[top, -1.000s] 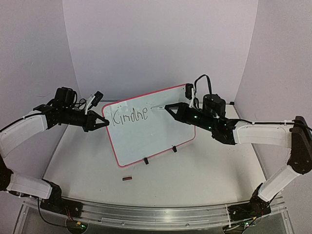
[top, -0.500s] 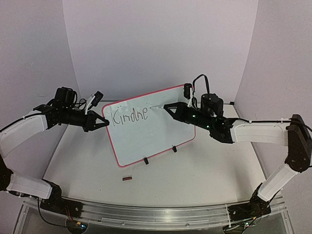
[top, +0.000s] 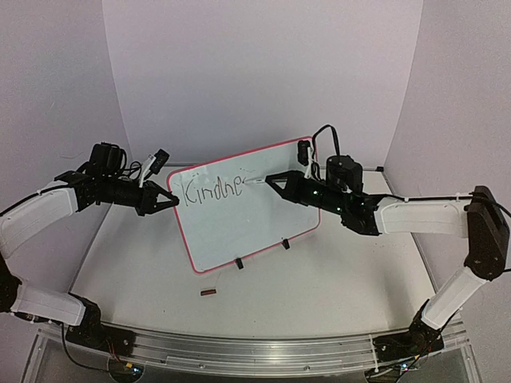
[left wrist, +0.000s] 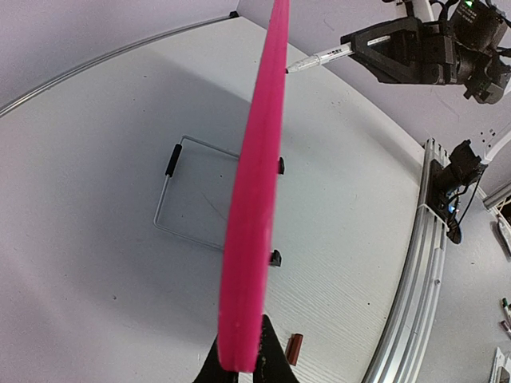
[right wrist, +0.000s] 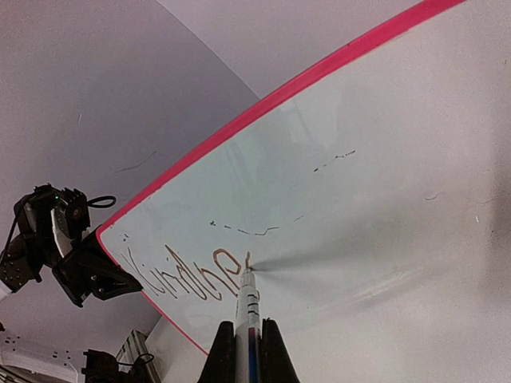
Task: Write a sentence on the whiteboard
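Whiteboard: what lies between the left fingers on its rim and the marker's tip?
On the whiteboard, the handwritten letters "Kindne", ending right at the marker tip; clearest in the top view.

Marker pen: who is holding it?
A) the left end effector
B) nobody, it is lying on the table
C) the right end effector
C: the right end effector is shut on the marker, whose tip is at the whiteboard just after the lettering.
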Robot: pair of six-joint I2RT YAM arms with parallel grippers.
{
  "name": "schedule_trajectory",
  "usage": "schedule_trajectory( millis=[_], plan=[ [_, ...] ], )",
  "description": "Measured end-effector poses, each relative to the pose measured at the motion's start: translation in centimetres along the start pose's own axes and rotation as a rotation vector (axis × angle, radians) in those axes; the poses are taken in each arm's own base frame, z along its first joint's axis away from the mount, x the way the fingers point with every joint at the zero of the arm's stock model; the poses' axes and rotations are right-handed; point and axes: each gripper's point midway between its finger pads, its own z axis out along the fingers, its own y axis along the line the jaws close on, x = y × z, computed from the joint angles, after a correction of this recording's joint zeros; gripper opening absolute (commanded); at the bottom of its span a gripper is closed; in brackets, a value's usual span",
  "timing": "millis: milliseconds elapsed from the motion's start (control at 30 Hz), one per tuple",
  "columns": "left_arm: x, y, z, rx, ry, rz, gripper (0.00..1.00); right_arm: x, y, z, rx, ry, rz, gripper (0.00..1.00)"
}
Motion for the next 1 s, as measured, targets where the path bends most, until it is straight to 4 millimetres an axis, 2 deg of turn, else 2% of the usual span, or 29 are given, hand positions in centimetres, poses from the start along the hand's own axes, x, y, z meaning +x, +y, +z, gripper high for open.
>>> schedule_trajectory(
  millis=[400,1000],
  plan=[
    [0.0,0.0,0.0,0.0,0.001,0.0,0.0,0.2,-1.4,-1.2,0.068,-0.016,-0.006,0.0],
    [0.0,0.0,0.0,0.0,0.001,0.0,0.0,2.0,-1.7,-0.7,0.05,0.055,0.002,0.0]
  ],
)
